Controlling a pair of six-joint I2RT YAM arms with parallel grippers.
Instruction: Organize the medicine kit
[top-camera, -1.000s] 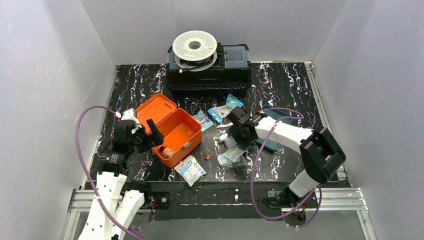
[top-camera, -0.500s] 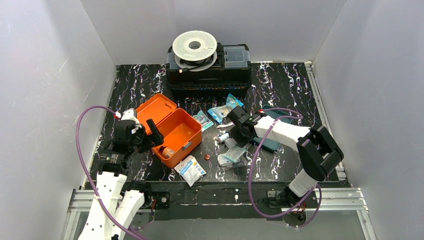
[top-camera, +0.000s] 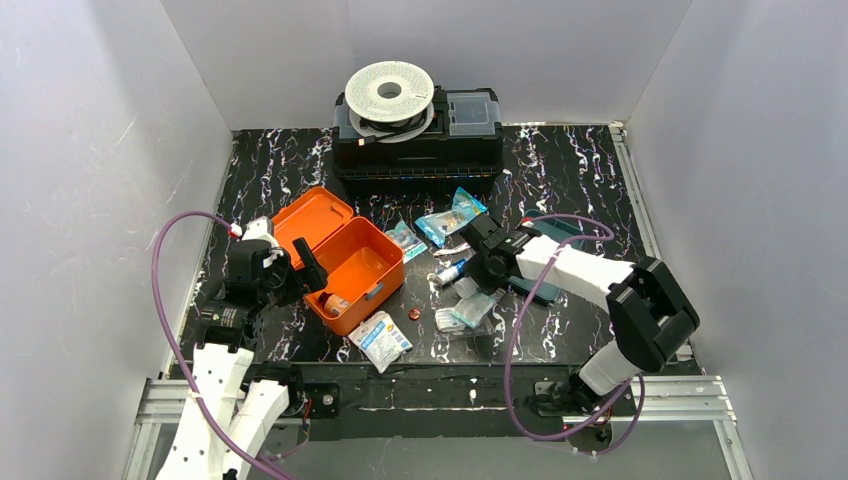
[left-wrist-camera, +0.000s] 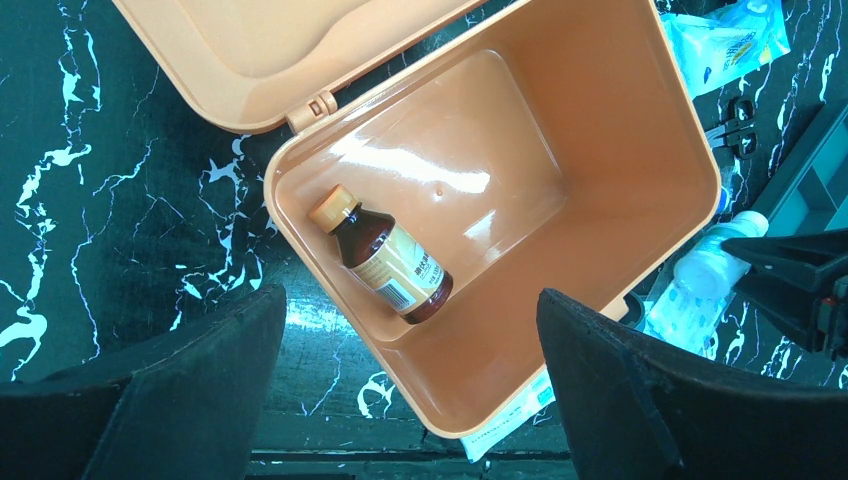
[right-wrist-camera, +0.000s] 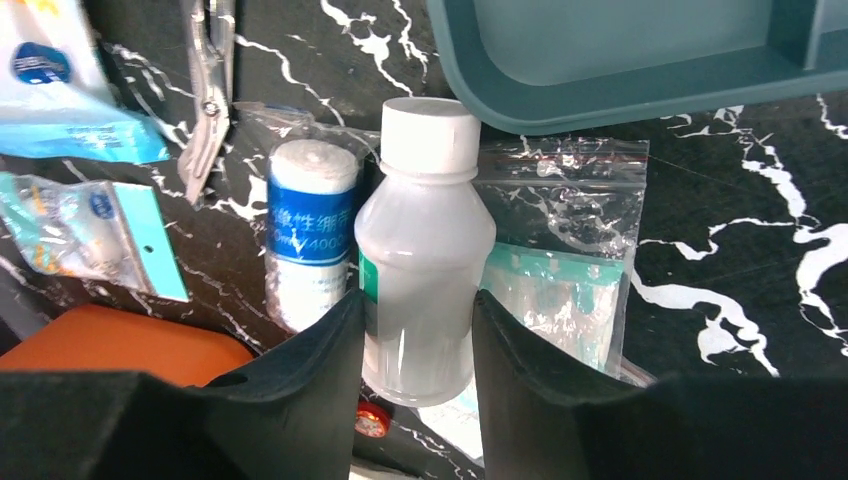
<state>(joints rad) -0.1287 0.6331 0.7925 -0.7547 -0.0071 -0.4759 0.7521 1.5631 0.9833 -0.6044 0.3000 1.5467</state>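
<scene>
Right gripper (right-wrist-camera: 415, 305): fingers clamped on the sides of a translucent white-capped bottle (right-wrist-camera: 425, 220). A bandage roll (right-wrist-camera: 305, 225) is just beside it and a teal tray (right-wrist-camera: 600, 85) lies just beyond its cap. Left gripper (left-wrist-camera: 410, 300): fingers wide apart, hovering over the medicine kit (top-camera: 355, 262). The kit stands open in the left half of the table (top-camera: 560, 160), with a brown bottle (left-wrist-camera: 385, 262) lying inside.

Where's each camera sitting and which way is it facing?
Top: above and behind, looking down at the table; left arm and right arm show.
Left wrist: above the open kit, looking down at a brown bottle; its fingers show.
Right wrist: low, facing a white bottle between its fingers.
Shared: both wrist views show the white bottle.
</scene>
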